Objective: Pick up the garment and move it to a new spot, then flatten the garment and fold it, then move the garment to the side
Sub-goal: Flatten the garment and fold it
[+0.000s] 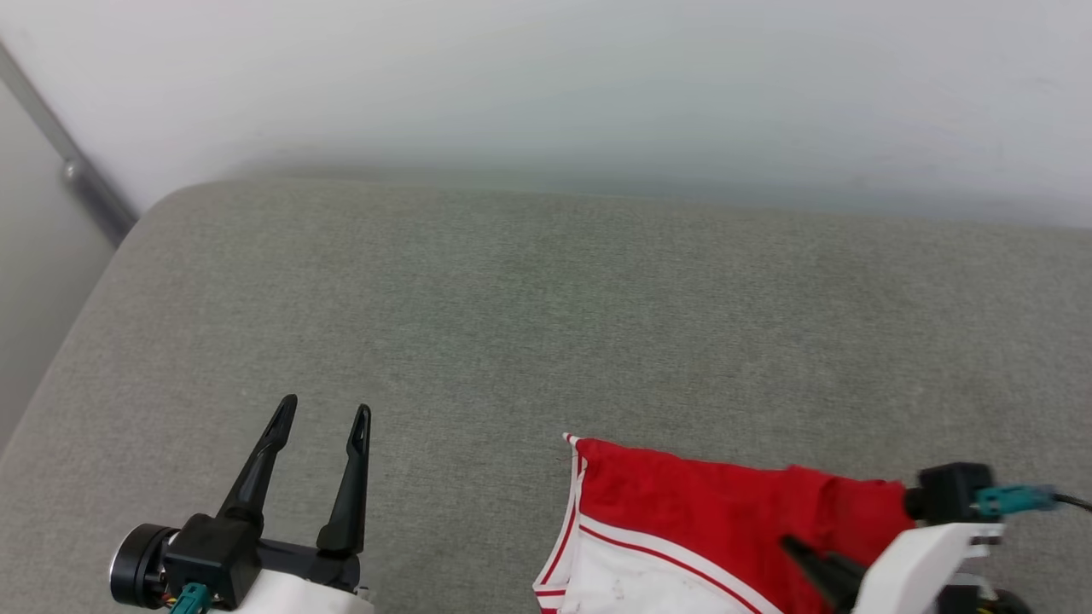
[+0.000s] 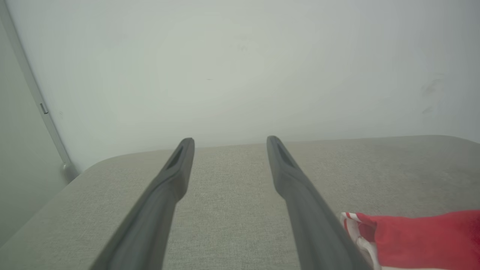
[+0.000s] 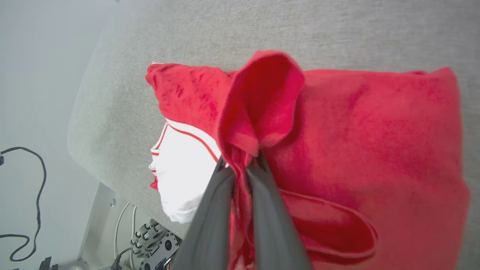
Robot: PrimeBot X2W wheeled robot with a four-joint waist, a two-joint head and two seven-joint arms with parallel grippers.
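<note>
The right gripper was clamped tight on a pinched fold of the red jersey T-shirt, with a loop of red cloth bunched above its fingertips. The shirt lay on the grey upholstered surface, at the robot's right near the front edge, its white sleeve showing striped trim. The left gripper hovered spread wide and empty, well apart from the shirt.

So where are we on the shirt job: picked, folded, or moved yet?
Done: the right gripper is shut on a ridge of the garment. In hand: that pinch stands raised, the rest lying on the grey cushion. The left gripper hangs open, empty. Left: likely the move; whether it's folded I can't tell.
</note>
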